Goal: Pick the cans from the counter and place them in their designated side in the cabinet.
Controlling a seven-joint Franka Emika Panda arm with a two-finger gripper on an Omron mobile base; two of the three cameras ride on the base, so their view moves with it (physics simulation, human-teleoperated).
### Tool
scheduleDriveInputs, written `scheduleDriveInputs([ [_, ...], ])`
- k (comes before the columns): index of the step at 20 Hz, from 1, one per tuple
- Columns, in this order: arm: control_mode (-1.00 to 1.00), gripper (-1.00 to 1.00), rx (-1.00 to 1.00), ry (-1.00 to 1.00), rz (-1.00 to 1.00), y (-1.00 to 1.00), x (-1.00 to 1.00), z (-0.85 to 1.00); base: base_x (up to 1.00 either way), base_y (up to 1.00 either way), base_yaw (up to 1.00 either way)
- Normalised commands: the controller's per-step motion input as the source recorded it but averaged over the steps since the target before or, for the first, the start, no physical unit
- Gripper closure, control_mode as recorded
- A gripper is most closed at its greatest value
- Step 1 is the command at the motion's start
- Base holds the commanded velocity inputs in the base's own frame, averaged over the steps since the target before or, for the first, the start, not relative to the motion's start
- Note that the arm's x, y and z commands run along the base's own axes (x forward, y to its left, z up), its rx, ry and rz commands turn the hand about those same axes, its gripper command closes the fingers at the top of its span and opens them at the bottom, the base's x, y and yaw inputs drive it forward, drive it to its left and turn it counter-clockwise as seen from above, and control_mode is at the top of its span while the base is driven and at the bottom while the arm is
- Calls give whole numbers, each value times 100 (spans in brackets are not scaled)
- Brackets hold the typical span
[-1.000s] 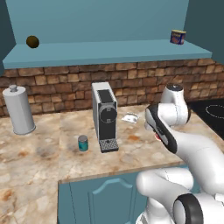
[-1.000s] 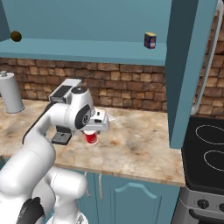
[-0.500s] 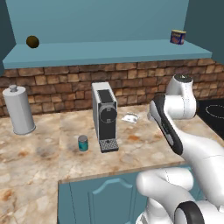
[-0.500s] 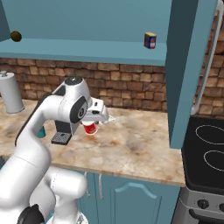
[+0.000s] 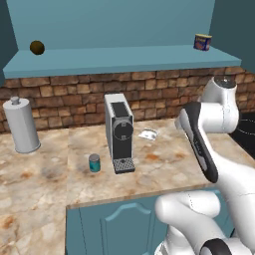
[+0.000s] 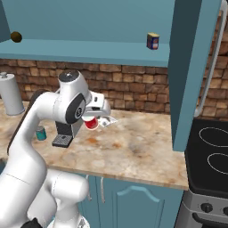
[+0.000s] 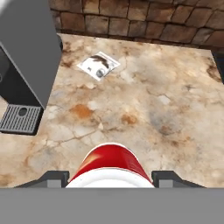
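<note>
The claw (image 6: 92, 119) is clamped on the red can (image 6: 91, 123), holding it in the air above the bench (image 6: 133, 147) beside the coffee machine (image 5: 119, 130). The teal can (image 5: 94, 163) waits on the bench. Risk: lifting toward the cabinet (image 6: 89, 46), the can could strike the shelf edge and slip loose.

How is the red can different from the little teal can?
The red can is red with a white band; the teal can is teal with a silver top. The red can is held up in the air by the gripper, while the teal can stands on the counter beside the coffee machine. The red can is tipped; the teal can is upright. Both are small round cans, neither yet in the cabinet.
</note>
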Motion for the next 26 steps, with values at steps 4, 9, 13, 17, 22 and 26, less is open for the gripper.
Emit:
scheduleDriveInputs([
  [4,-100,100,0,-13,1,-6,-23,45,0,0,0],
  [9,-100,100,-2,-6,1,-3,-24,39,0,0,0],
  [13,-100,100,-2,-2,0,-3,-24,39,0,0,0],
  [17,-100,100,-3,0,0,-4,-22,38,0,0,0],
  [22,-100,100,-2,-1,1,-1,-13,40,0,0,0],
  [26,-100,100,0,-8,2,0,0,30,0,0,0],
])
